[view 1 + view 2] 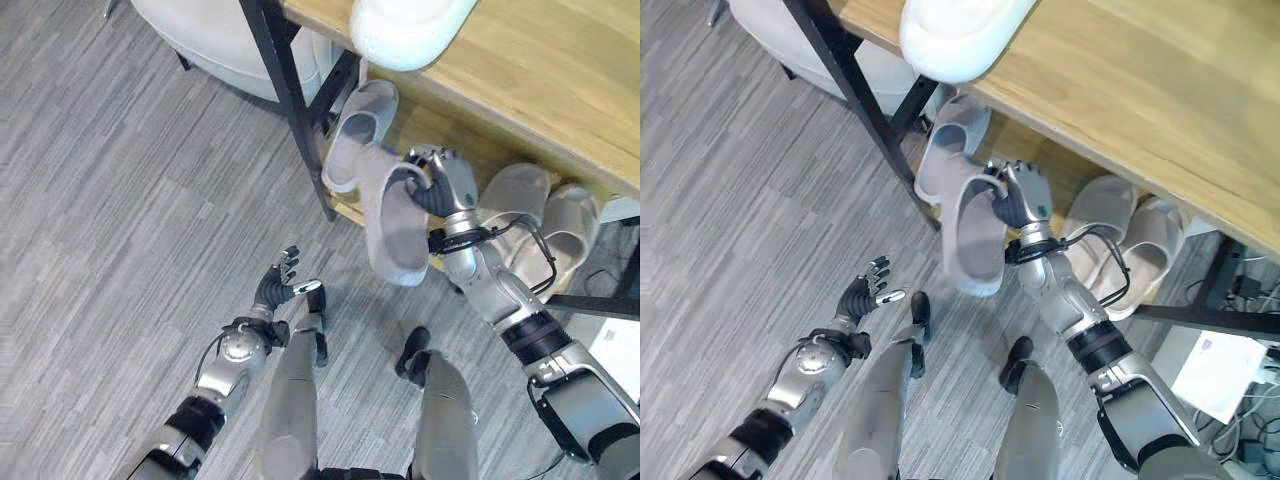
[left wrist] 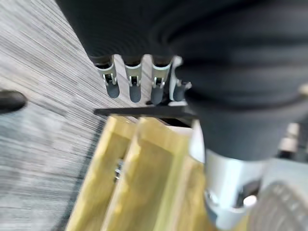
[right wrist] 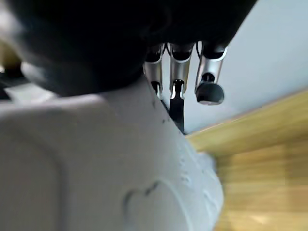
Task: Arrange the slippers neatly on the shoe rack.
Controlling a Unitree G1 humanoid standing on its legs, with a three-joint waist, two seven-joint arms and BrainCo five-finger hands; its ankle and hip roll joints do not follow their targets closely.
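- Slipper, pale grey-pink, soft moulded foam with a wide strap (image 1: 392, 228), is held toe-forward in the right hand (image 1: 437, 185), just in front of the wooden shoe rack's lower shelf (image 1: 440, 125). It looks light, bendy and a little slick, so the strap is the sensible hold; fingers curl round it.
- Right eye view: three slippers lie on that shelf, a matching one (image 1: 943, 150) left of the held slipper, two (image 1: 1120, 240) others to its right; the left hand (image 1: 865, 291) hangs over the grey floor (image 1: 720, 200), fingers relaxed, holding nothing.
- Right wrist view: curled fingers (image 3: 208, 77) close over the slipper's pale upper.
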